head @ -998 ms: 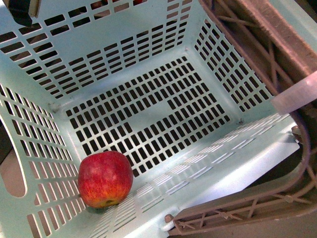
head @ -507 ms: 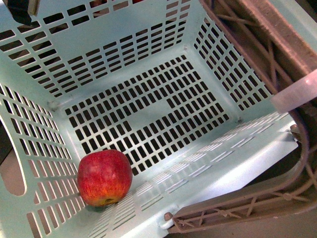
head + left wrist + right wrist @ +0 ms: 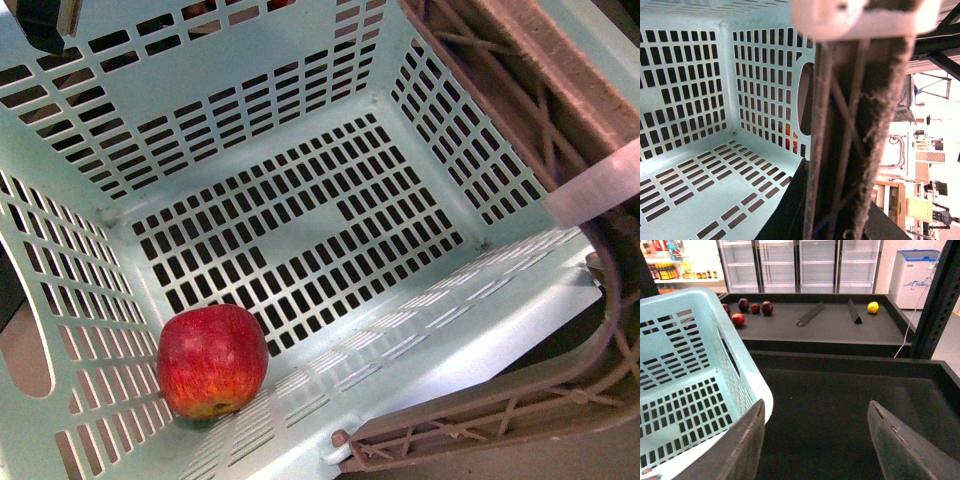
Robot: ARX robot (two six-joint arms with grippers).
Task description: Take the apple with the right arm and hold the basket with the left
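We note apple point(image 3: 212, 361) in basket point(image 3: 520, 330) corner; right fingers point(image 3: 740, 450) spread empty outside rim; left fingers point(image 3: 785, 215) seemingly clamp handle point(image 3: 850, 150).

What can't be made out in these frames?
- Left gripper: in the left wrist view the blurred basket handle, up close, blocks it; cannot tell whether it is open or shut.
- Apple: seen only in the front view; in the right wrist view the basket wall hides it.
- Dark object, front view corner: cut off by the edge, unidentifiable.
- Yellow fruit on the far shelf, right wrist view: too small to name.
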